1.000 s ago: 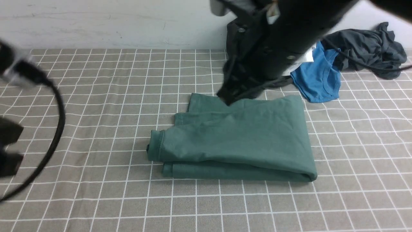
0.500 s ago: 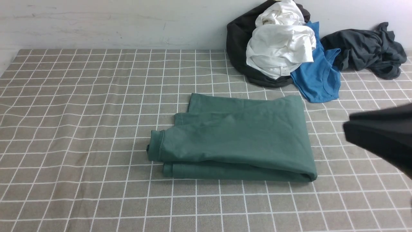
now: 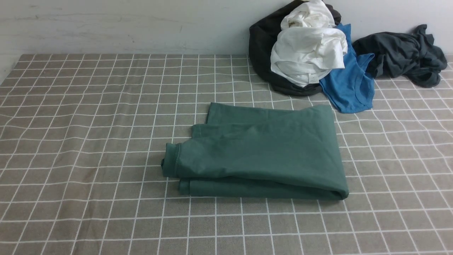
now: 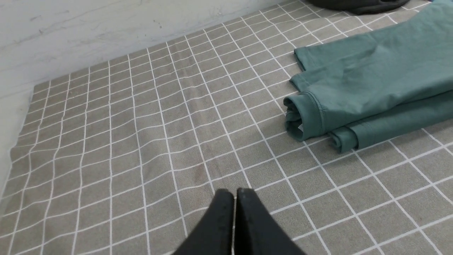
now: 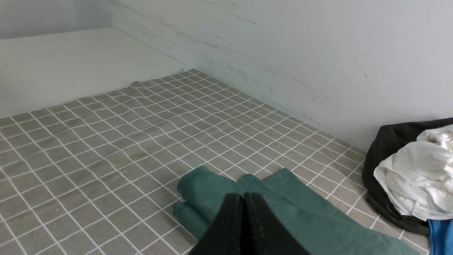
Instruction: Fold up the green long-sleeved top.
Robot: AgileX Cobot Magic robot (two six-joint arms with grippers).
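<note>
Folded green top on the checked cloth, both our arms clear of it.

Starting at our left, the left gripper (image 4: pixel 233 198) hangs over bare checked tablecloth (image 3: pixel 88 141) with its jaws pressed together on nothing, apart from the garment. At the middle of the cloth lies the green long-sleeved top (image 3: pixel 262 156), a compact stack of layers with a ribbed cuff (image 3: pixel 171 159) rolled at its left edge. We judge the folding done, or nearly so; any next move asks only that we square up the staggered far edges or tuck that cuff. The right gripper (image 5: pixel 244 212) is likewise closed and empty, back from the top. Farther right, by the wall, sit a white garment (image 3: pixel 308 53) on a black one (image 3: pixel 262 46), a blue shirt (image 3: pixel 348 88) and a dark grey garment (image 3: pixel 403 56), all clear of the fold; nothing blocks us.
</note>
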